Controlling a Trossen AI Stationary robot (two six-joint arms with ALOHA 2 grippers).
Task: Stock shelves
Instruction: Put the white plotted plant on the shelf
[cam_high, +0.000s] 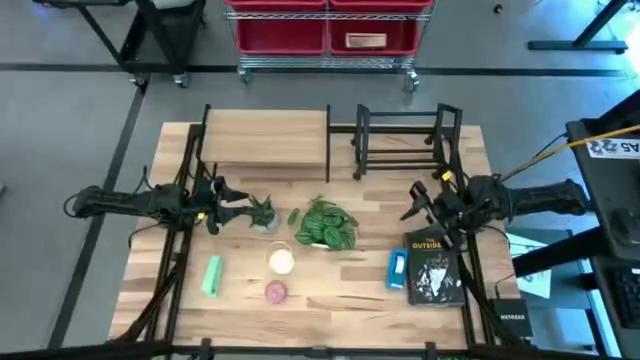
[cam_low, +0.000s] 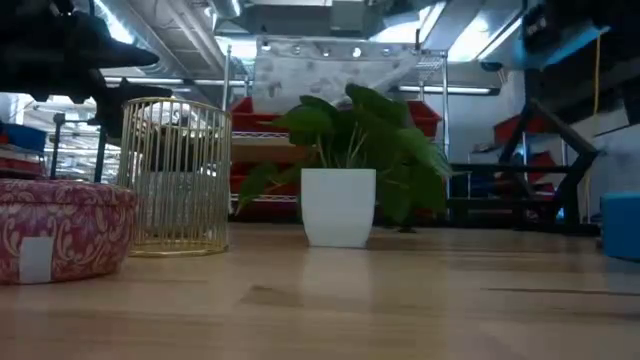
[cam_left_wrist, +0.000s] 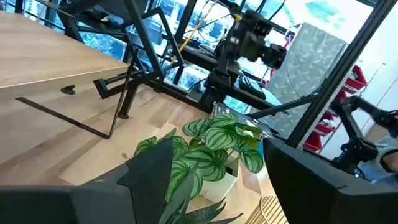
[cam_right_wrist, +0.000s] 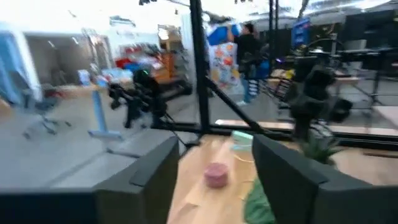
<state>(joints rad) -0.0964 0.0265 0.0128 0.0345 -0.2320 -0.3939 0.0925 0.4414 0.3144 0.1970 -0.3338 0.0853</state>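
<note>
Pink patterned tin (cam_low: 55, 232) sits closest on the table (cam_high: 330, 300), both my tools spread wide and holding nothing.

Left tool (cam_high: 243, 207) hovers just left of the leafy potted plant (cam_high: 325, 224); right tool (cam_high: 418, 200) hangs right of that plant, above the black book (cam_high: 434, 268). Behind the plant stand the wood-topped shelf (cam_high: 266, 135) and, beside it, the black rack (cam_high: 405, 140).

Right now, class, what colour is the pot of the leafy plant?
White; the pot shows best in the low view.
</note>
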